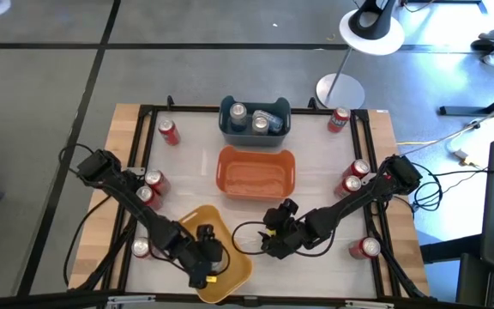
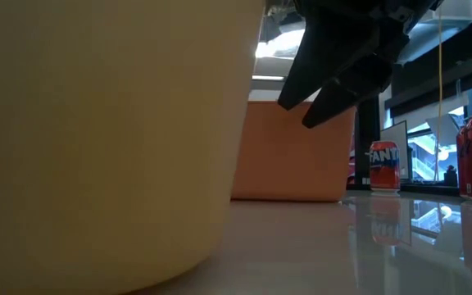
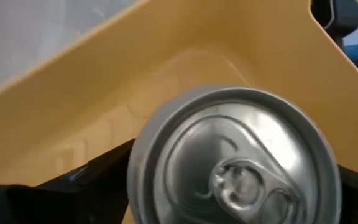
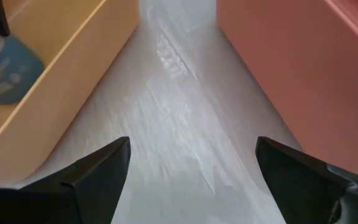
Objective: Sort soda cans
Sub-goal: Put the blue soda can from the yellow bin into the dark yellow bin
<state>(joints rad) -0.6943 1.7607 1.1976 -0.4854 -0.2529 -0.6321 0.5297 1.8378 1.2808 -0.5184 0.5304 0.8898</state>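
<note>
The left end effector (image 3: 229,186) hangs inside the yellow bin (image 1: 221,270), its fingers (image 3: 86,180) flanking an upright silver-topped soda can (image 3: 235,162); whether they press its wall cannot be told. The can looks rigid, smooth-walled, probably slippery and dentable, so a mid-body hold across its width suits it. The right end effector (image 4: 191,168), fingers apart and empty, hovers over bare worktop (image 4: 179,112) between the yellow bin and orange bin (image 4: 303,74). Other red cans (image 1: 354,176) stand at the worktop's edges.
</note>
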